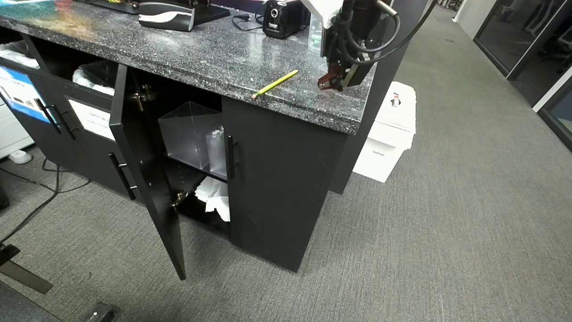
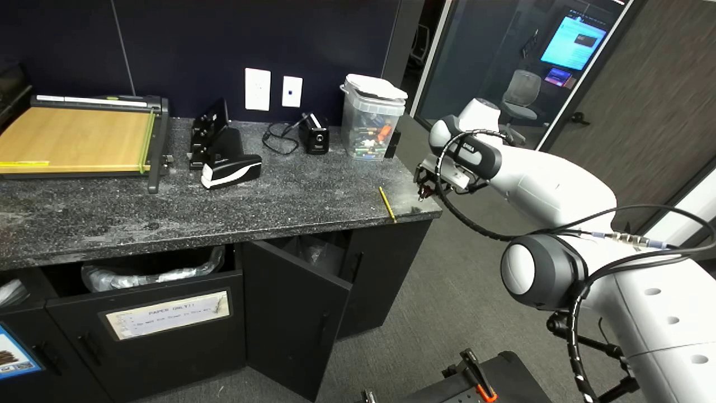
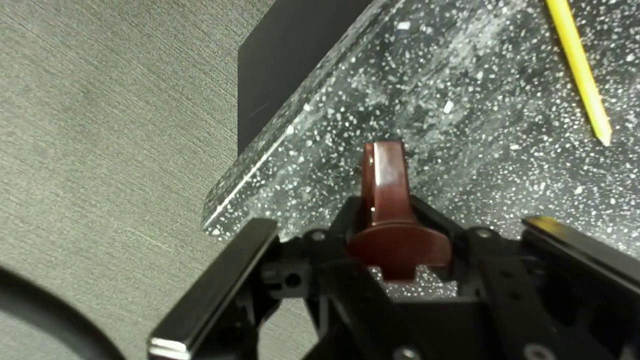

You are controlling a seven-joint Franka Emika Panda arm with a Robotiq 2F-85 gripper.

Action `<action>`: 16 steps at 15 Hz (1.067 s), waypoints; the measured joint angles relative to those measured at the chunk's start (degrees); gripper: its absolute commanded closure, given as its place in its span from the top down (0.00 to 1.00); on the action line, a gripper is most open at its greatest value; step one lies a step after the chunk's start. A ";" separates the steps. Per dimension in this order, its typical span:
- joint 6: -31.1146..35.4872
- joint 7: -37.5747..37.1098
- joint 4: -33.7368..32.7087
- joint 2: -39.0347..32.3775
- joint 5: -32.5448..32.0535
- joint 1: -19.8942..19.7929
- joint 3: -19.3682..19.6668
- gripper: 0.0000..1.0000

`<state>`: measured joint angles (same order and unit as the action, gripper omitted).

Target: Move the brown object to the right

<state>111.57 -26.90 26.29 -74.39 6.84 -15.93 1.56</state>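
Near a corner of the speckled countertop (image 3: 475, 175), your gripper (image 3: 392, 217) is clenched on the brown object (image 3: 391, 185), a glossy reddish thing shaped like a staple remover; you have it pinched from both sides, its narrow part jutting out ahead. In both exterior views you find it at the countertop's end, though you cannot tell whether it touches the surface. A little farther off, apart from your gripper, the yellow pencil (image 3: 581, 75) lies flat, its eraser end at the countertop's front edge and its tip farther back. Beyond it, in an exterior view, you see a clear lidded bucket (image 2: 366, 109) with small coloured items (image 2: 384, 132) inside, and near it a corded black pencil sharpener (image 2: 315, 137). Then come a black-and-white stapler (image 2: 232, 170), just in front of a black hole punch (image 2: 224, 143), and, farthest along, a paper trimmer (image 2: 78, 134) with a tan bed. Behind them, two white wall plates (image 2: 257, 89) sit on the dark wall (image 2: 184, 50).
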 measured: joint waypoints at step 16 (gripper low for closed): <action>-0.16 -10.11 -0.15 -1.91 -2.10 2.70 3.82 0.89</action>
<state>111.41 -37.01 26.14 -76.30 4.74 -13.23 5.38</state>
